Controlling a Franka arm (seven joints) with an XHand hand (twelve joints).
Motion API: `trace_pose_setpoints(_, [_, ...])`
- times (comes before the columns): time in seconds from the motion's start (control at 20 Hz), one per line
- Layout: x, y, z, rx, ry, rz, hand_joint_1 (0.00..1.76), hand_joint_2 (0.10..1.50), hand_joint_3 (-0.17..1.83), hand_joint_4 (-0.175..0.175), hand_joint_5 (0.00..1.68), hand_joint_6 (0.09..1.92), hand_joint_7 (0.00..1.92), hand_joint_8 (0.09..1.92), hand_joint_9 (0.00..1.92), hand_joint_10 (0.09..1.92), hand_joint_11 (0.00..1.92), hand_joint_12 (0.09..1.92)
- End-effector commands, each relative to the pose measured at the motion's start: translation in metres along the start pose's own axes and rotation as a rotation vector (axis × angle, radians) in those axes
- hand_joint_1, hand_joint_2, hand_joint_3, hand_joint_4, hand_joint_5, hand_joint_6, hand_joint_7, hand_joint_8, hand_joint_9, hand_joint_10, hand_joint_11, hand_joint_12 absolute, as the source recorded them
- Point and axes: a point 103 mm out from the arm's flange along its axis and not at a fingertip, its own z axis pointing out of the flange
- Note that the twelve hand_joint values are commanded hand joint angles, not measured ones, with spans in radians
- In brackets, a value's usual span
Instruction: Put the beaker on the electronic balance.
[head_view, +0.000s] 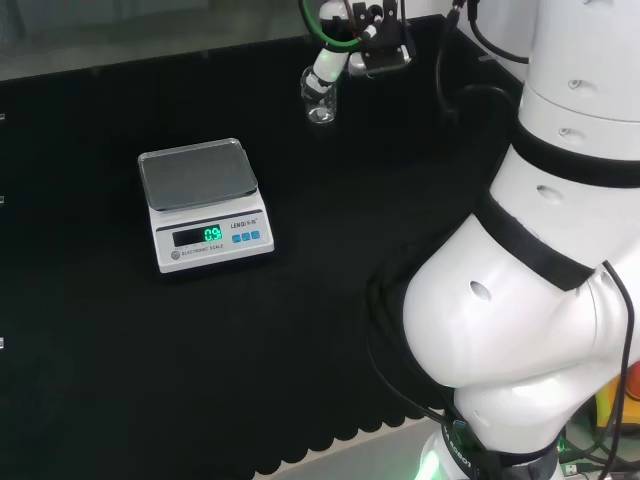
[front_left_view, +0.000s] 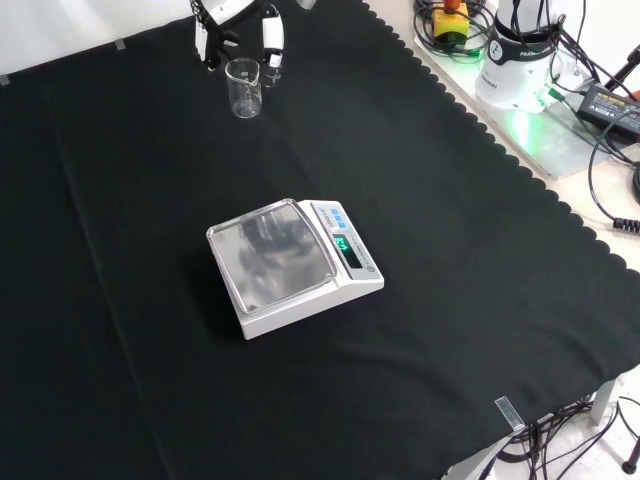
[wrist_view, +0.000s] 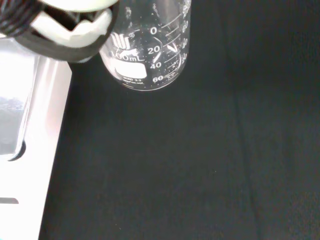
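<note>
Up at the far edge of the black cloth (front_left_view: 420, 280) we find the hand (front_left_view: 232, 22), black and white, reaching down from the top of the front view with its fingers (front_left_view: 271, 40) pointing at the bench on either side of a small clear glass beaker (front_left_view: 243, 88). The beaker is upright, its printed scale and white label patch plain in the wrist view (wrist_view: 150, 50), and it looks empty. In the front view one white-tipped finger hangs just to the right of the rim and a dark part of the hand sits to its left — the fingers bracket the glass, spread and fairly straight, and we see none of them curled round it; whether any touches the wall we cannot tell. From the head view the hand (head_view: 350, 45) comes in at the top, a white finger slanting down to the beaker's (head_view: 320, 97) rim, with green and black cables looping above it. The electronic balance (front_left_view: 295, 265) sits well apart from the beaker, near the middle of the cloth, its steel pan (head_view: 196, 175) bare and its green display lit. In the head view the arm's big white links (head_view: 540, 250) stand at the right — bent over the bench towards the hand.
</note>
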Motion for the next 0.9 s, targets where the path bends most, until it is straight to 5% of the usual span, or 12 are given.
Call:
trace_pose_setpoints(0.05, [0.003,-0.005,-0.003,-0.013,0.005,0.005,0.99,0.61,0.55,-0.175,1.11,0.74,1.02,0.89,1.21,0.37,1.32,0.78])
trace_pose_setpoints(0.5, [-0.001,-0.008,0.003,-0.014,0.019,0.001,0.99,0.61,0.55,-0.175,1.11,0.74,1.02,0.89,1.21,0.37,1.32,0.78])
trace_pose_setpoints(0.9, [0.022,-0.004,-0.004,-0.014,-0.006,-0.054,0.98,0.6,0.56,-0.175,1.11,0.74,1.01,0.89,1.21,0.37,1.31,0.78])
